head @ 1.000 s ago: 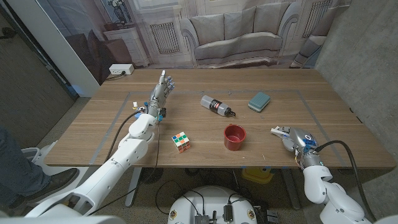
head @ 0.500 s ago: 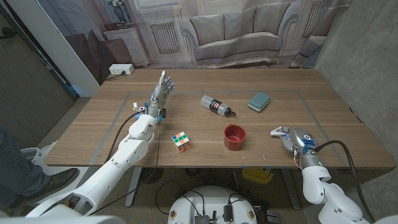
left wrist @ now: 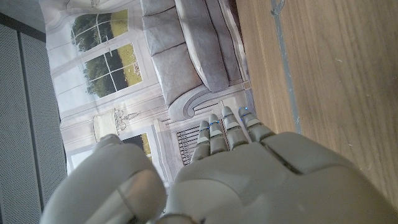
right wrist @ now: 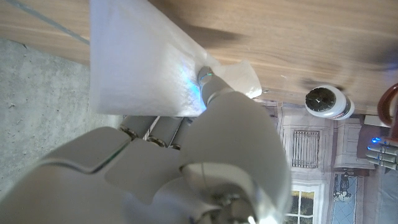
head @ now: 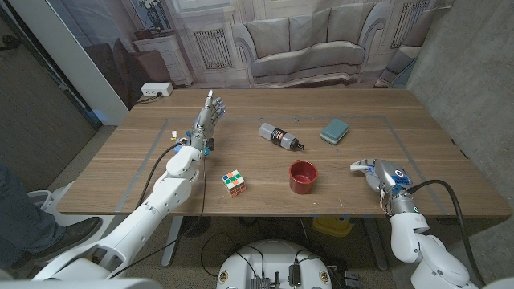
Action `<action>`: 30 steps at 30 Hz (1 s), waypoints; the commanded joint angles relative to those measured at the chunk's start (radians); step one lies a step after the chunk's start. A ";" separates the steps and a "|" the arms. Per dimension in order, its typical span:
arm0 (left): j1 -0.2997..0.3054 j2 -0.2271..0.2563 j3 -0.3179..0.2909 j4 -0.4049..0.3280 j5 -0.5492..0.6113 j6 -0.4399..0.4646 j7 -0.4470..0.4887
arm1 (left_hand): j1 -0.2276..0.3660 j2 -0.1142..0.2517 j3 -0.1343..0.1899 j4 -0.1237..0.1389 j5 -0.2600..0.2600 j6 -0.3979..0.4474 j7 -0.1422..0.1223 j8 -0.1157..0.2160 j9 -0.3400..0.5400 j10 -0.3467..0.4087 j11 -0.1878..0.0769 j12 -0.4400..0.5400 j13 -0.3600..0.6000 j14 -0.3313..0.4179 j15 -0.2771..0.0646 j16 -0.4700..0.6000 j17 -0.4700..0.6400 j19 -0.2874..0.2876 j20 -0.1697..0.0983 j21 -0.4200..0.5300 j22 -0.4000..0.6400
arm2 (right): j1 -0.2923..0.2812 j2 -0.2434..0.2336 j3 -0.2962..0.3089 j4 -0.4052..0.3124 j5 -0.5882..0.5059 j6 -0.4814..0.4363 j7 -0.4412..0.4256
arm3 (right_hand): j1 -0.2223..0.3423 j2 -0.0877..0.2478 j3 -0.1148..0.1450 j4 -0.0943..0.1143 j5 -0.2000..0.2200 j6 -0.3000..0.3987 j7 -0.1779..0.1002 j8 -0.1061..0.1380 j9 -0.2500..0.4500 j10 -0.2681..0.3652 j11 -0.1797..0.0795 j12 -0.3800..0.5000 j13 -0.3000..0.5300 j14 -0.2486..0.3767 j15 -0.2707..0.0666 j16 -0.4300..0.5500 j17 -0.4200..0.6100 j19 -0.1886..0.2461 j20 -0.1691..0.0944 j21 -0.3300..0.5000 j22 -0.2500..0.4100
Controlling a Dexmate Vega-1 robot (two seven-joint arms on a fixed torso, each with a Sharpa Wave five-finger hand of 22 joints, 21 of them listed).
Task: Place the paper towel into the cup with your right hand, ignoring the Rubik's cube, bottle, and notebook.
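1. The paper towel (right wrist: 146, 68) is sitting pinched in the right hand (head: 384, 178); in the right wrist view the white sheet is fanning out from the fingertips, with one finger (right wrist: 214, 87) pressing against its face.
2. In the head view a white bit of towel (head: 358, 168) is poking out past the right hand's fingers, toward the cup.
3. The red cup (head: 303, 176) is standing upright and open-mouthed, well apart from the right hand's fingertips, on the side they are pointing toward.
4. The bottle (head: 279, 137) is lying on its side beyond the cup, farther from the right fingers; the teal notebook (head: 335, 131) is lying ahead of those fingers, apart from them.
5. The Rubik's cube (head: 234, 182) is sitting beside the left forearm, back from the left fingertips.
6. The left hand (head: 206, 120) is holding nothing, its fingers (left wrist: 225, 127) reaching out straight and close together over the wooden table (head: 120, 172).
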 commanded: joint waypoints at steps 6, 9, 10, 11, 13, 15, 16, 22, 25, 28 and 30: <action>-0.052 -0.017 0.004 0.062 -0.007 -0.001 -0.031 | 0.002 0.006 -0.006 0.003 -0.002 0.012 0.004 -0.001 0.004 0.006 0.002 0.002 0.002 0.007 -0.001 -0.001 0.002 0.008 0.003 0.003 0.005 | -0.015 0.013 0.023 -0.072 -0.042 0.001 -0.001 | 0.014 0.002 -0.006 0.000 -0.002 0.010 -0.005 -0.006 0.006 0.008 -0.005 -0.001 0.002 0.010 -0.057 -0.002 0.001 -0.005 -0.105 0.012 0.006; -0.054 -0.015 0.003 0.056 -0.004 0.004 -0.026 | 0.003 0.007 -0.007 0.003 -0.002 0.011 0.003 -0.001 0.004 0.006 0.001 0.002 0.002 0.007 0.000 -0.001 0.002 0.009 0.002 0.003 0.005 | -0.019 0.009 0.031 -0.084 -0.049 0.009 0.003 | 0.015 0.003 -0.007 0.001 -0.002 0.010 -0.006 -0.007 0.006 0.009 -0.005 -0.002 0.002 0.011 -0.056 -0.003 0.001 -0.007 -0.105 0.014 0.006; -0.054 -0.013 0.003 0.052 -0.003 0.008 -0.023 | 0.003 0.007 -0.007 0.003 -0.002 0.011 0.004 -0.001 0.004 0.005 0.002 0.002 0.002 0.007 0.000 -0.001 0.002 0.009 0.002 0.003 0.005 | -0.020 0.010 0.034 -0.089 -0.050 0.010 0.004 | 0.015 0.003 -0.007 0.001 -0.002 0.011 -0.005 -0.008 0.006 0.009 -0.005 -0.002 0.002 0.011 -0.056 -0.003 0.001 -0.008 -0.105 0.015 0.006; -0.054 -0.011 0.003 0.046 -0.001 0.011 -0.019 | 0.003 0.007 -0.007 0.003 -0.002 0.011 0.004 -0.001 0.004 0.006 0.002 0.002 0.002 0.007 0.000 -0.001 0.002 0.009 0.002 0.003 0.005 | -0.022 0.010 0.037 -0.094 -0.051 0.014 0.005 | 0.015 0.003 -0.007 0.001 -0.002 0.011 -0.005 -0.008 0.006 0.010 -0.005 -0.002 0.002 0.011 -0.056 -0.003 0.001 -0.009 -0.105 0.015 0.006; -0.054 -0.006 0.003 0.037 0.003 0.017 -0.013 | 0.003 0.007 -0.008 0.003 -0.002 0.011 0.004 -0.001 0.004 0.005 0.003 0.002 0.002 0.007 0.000 -0.001 0.002 0.009 0.002 0.003 0.005 | -0.026 0.007 0.045 -0.103 -0.054 0.021 0.010 | 0.016 0.003 -0.008 0.002 -0.002 0.013 -0.004 -0.008 0.006 0.008 -0.007 -0.003 0.002 0.011 -0.056 -0.004 0.001 -0.011 -0.105 0.017 0.006; -0.053 -0.003 0.002 0.027 0.004 0.024 -0.005 | 0.003 0.008 -0.008 0.003 -0.002 0.012 0.005 -0.001 0.004 0.005 0.000 0.002 0.002 0.007 0.000 -0.001 0.002 0.009 0.002 0.003 0.005 | -0.030 0.009 0.053 -0.113 -0.054 0.026 0.016 | 0.016 0.003 -0.009 0.002 -0.002 0.013 -0.005 -0.009 0.006 0.009 -0.008 -0.004 0.002 0.011 -0.056 -0.005 0.001 -0.012 -0.105 0.019 0.006; -0.052 -0.003 0.001 0.022 0.004 0.027 -0.002 | 0.003 0.008 -0.009 0.003 -0.002 0.012 0.005 -0.001 0.004 0.005 -0.001 0.001 0.002 0.008 0.000 -0.001 0.002 0.009 0.002 0.003 0.005 | -0.032 0.010 0.058 -0.118 -0.051 0.030 0.018 | 0.016 0.004 -0.010 0.003 -0.002 0.014 -0.004 -0.010 0.006 0.011 -0.006 -0.003 0.003 0.012 -0.056 -0.005 0.001 -0.014 -0.105 0.020 0.006; -0.045 0.009 -0.002 -0.012 0.007 0.042 0.013 | 0.004 0.009 -0.010 0.003 -0.003 0.012 0.004 -0.002 0.004 0.005 0.001 0.001 0.002 0.007 0.000 -0.001 0.002 0.009 0.002 0.003 0.005 | -0.057 0.022 0.080 -0.149 -0.052 0.053 0.023 | 0.016 0.005 -0.013 0.006 -0.001 0.016 -0.006 -0.013 0.007 0.011 -0.002 -0.006 0.003 0.012 -0.056 -0.008 0.000 -0.020 -0.104 0.026 0.007; -0.041 0.019 -0.003 -0.023 0.006 0.049 0.009 | 0.004 0.009 -0.010 0.003 -0.003 0.012 0.004 -0.002 0.004 0.005 0.001 0.001 0.002 0.008 0.001 -0.001 0.002 0.010 0.002 0.003 0.005 | -0.067 0.024 0.081 -0.162 -0.065 0.066 0.023 | 0.016 0.005 -0.014 0.007 -0.001 0.018 -0.006 -0.014 0.007 0.011 -0.006 -0.008 0.003 0.012 -0.056 -0.010 0.000 -0.023 -0.105 0.029 0.007; -0.036 0.031 -0.005 -0.030 0.003 0.056 0.001 | 0.004 0.010 -0.011 0.003 -0.003 0.012 0.003 -0.002 0.004 0.005 0.001 0.001 0.002 0.007 0.001 -0.001 0.002 0.009 0.003 0.003 0.005 | -0.072 0.039 0.079 -0.165 -0.068 0.081 0.011 | 0.017 0.005 -0.015 0.007 0.000 0.019 -0.006 -0.015 0.007 0.012 -0.007 -0.008 0.003 0.012 -0.056 -0.011 0.000 -0.025 -0.105 0.032 0.007; -0.032 0.034 -0.006 -0.027 0.001 0.052 -0.006 | 0.004 0.010 -0.011 0.003 -0.003 0.011 0.003 -0.002 0.004 0.005 0.001 0.001 0.002 0.008 0.000 -0.001 0.002 0.010 0.002 0.003 0.005 | -0.072 0.048 0.071 -0.161 -0.085 0.084 -0.005 | 0.017 0.005 -0.016 0.008 0.000 0.020 -0.006 -0.016 0.007 0.012 -0.003 -0.009 0.003 0.013 -0.056 -0.012 0.000 -0.028 -0.104 0.034 0.007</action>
